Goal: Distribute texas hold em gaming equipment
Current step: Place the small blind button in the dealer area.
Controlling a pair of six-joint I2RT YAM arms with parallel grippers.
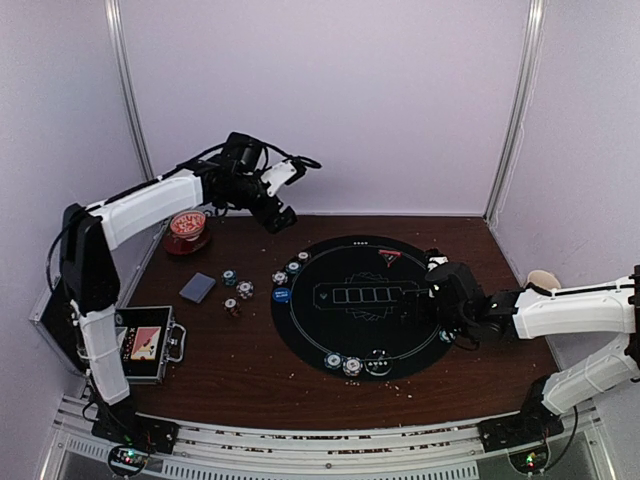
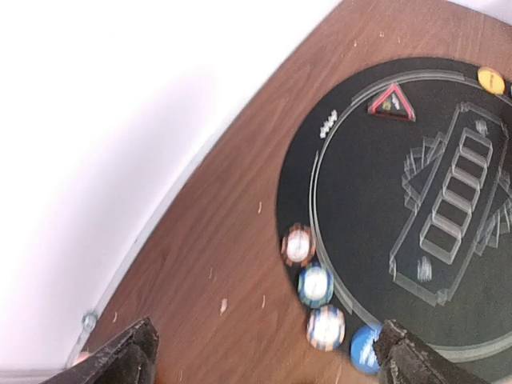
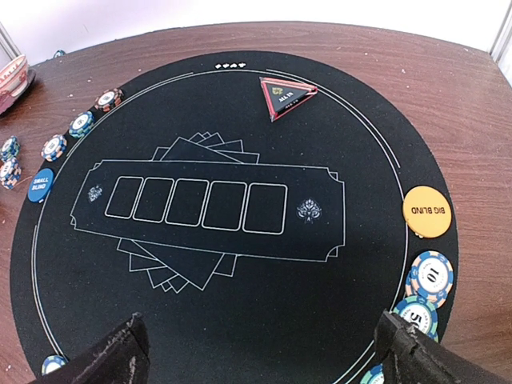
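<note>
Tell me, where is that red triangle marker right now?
In the overhead view the red triangle marker lies near the far rim of the round black mat, slightly right of its middle.

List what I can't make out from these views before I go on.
Orange button: top view, covered by the right arm.
Three chips: left wrist view, blurred, markings unreadable.
Lowest chip: right wrist view, cut off by the bottom edge.
Red bowl: top view, contents too small to tell.
Black case: top view, partly behind the left arm.
</note>
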